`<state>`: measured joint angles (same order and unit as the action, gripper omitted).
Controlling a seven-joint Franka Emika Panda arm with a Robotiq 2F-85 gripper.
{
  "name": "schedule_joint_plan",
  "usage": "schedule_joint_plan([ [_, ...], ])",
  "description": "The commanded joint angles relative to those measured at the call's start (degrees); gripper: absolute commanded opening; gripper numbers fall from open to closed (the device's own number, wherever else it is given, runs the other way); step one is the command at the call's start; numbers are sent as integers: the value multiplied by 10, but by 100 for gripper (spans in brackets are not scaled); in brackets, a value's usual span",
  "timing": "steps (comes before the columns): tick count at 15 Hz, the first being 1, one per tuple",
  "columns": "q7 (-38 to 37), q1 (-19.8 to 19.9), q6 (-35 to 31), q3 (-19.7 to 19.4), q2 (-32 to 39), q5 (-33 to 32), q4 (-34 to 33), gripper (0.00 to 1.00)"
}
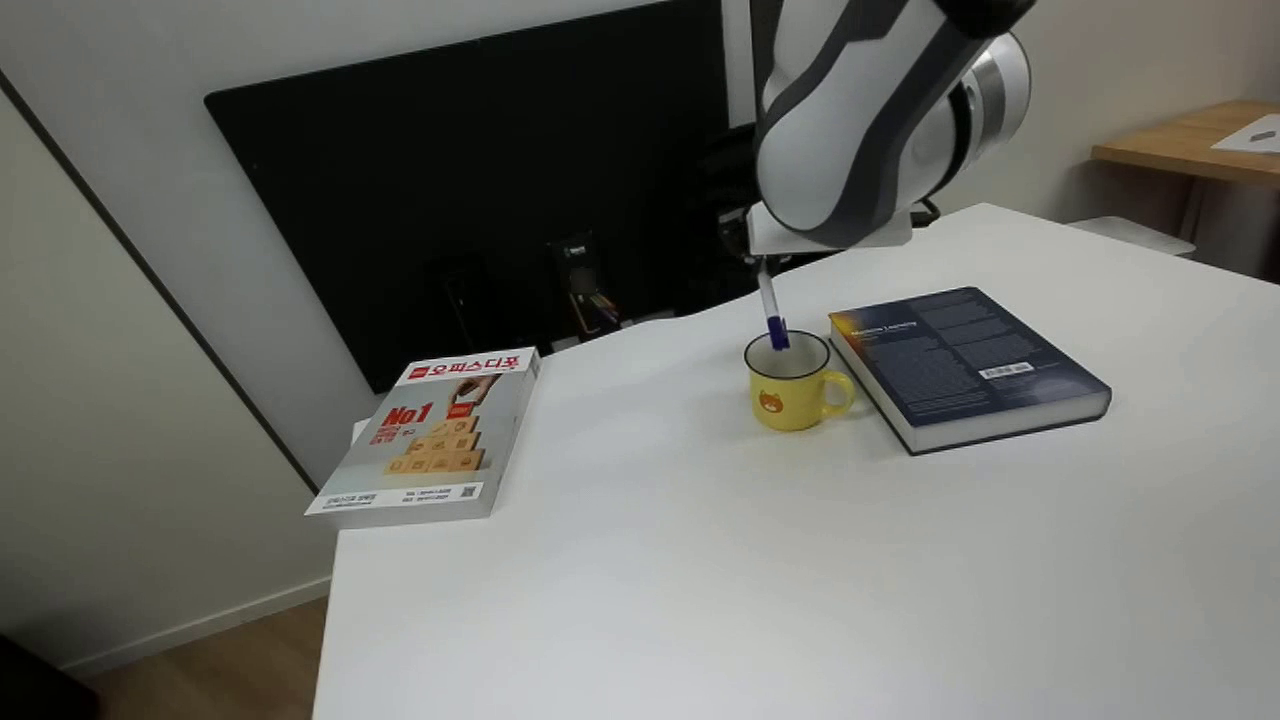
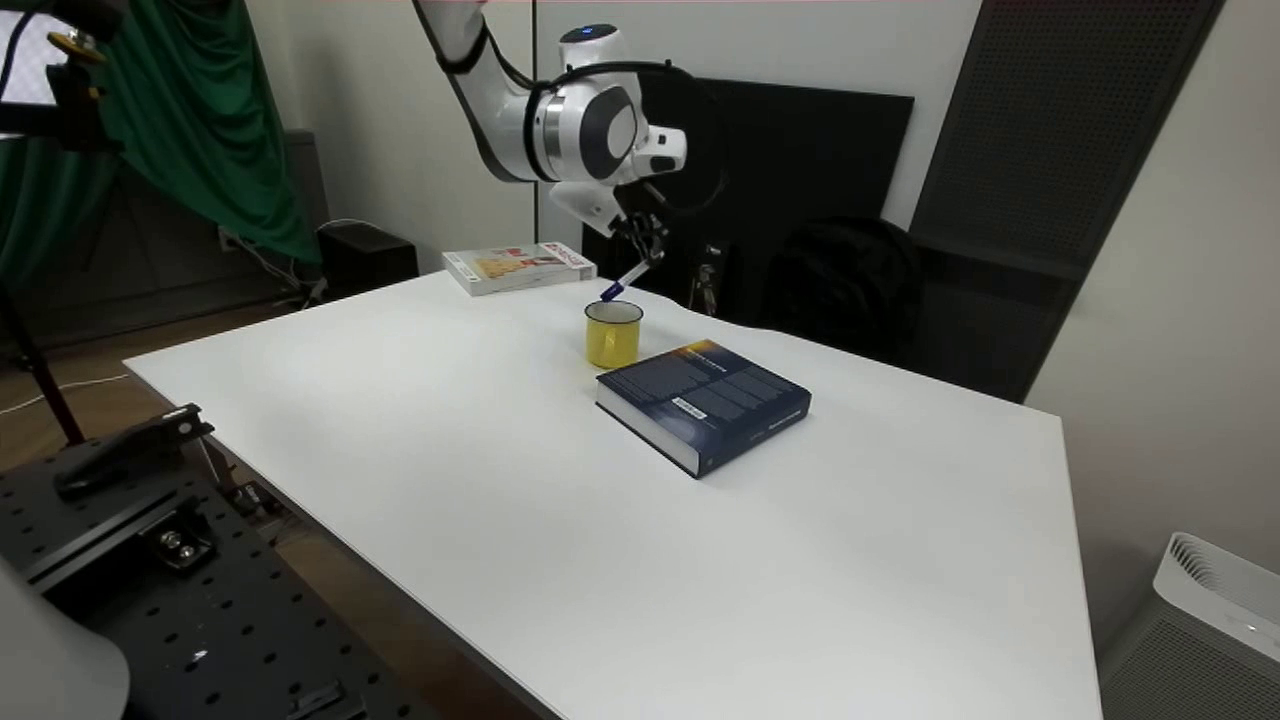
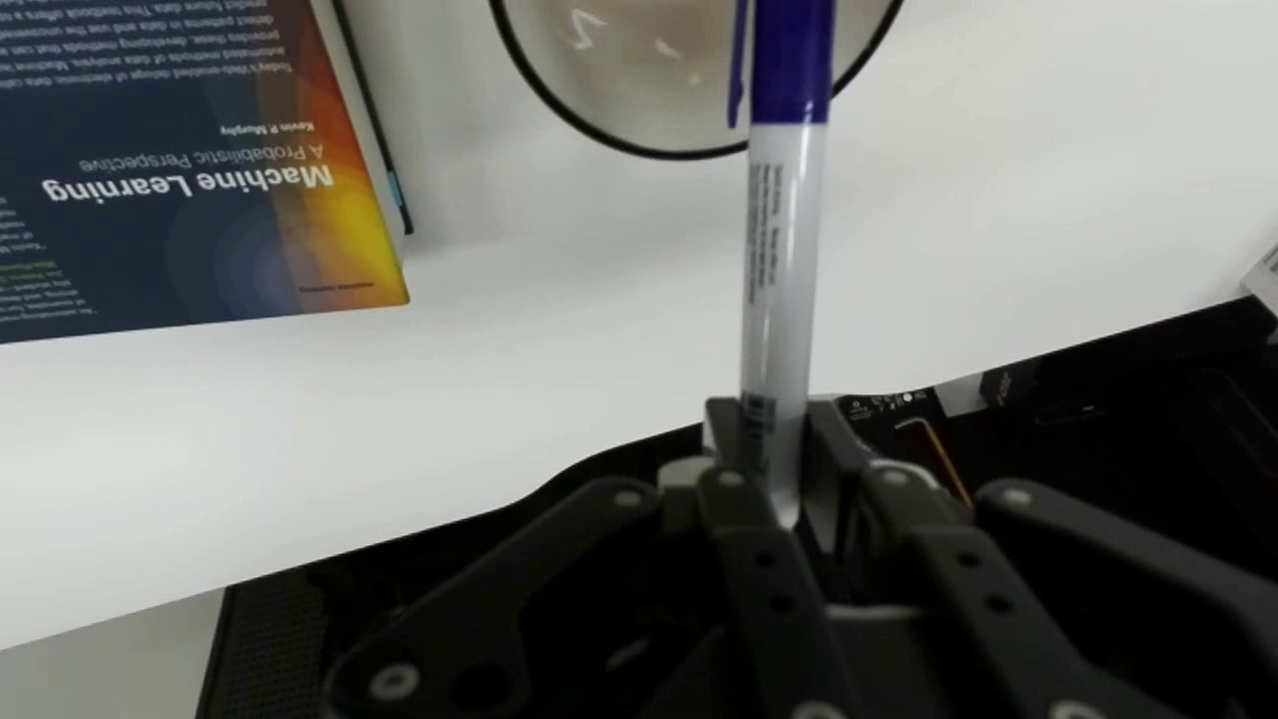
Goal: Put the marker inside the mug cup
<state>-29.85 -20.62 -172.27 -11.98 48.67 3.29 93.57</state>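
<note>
- White, purple-capped marker [image 3: 784,250]: clenched between the jaws of the Robotiq gripper [image 3: 775,439] by the end opposite its cap; tilted, cap lowest.
- Yellow mug [image 1: 790,400]: upright on the white table [image 1: 650,600], below the jaws; cap in line with its mouth in both exterior views, contact with the rim undetermined.
- Dark blue Machine Learning textbook [image 1: 965,370]: flat, lower than the jaws, just beside the mug.
- Korean-language catalogue [image 1: 425,440]: flat on the same table, well apart from the jaws.

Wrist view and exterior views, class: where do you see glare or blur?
Wrist view: glints inside the mug, tool out of focus, title crisp on the blue book; both exterior views: soft glare on the table, blue book's small print unreadable.
</note>
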Motion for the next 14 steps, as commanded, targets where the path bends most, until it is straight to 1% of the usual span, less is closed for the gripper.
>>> schedule_joint_plan([
  [1, 7, -58, -87, -65, -36, 1, 94, 4],
  [4, 31, -102, -158, -112, -26, 26, 127, 4],
  [6, 49, -120, -188, -125, -21, 49, 143, 4],
  [7, 20, -124, -199, -131, -20, 20, 149, 4],
  [9, 19, -136, -215, -136, -15, 22, 156, 4],
  [14, 19, -151, -255, -135, 3, 27, 163, 4],
])
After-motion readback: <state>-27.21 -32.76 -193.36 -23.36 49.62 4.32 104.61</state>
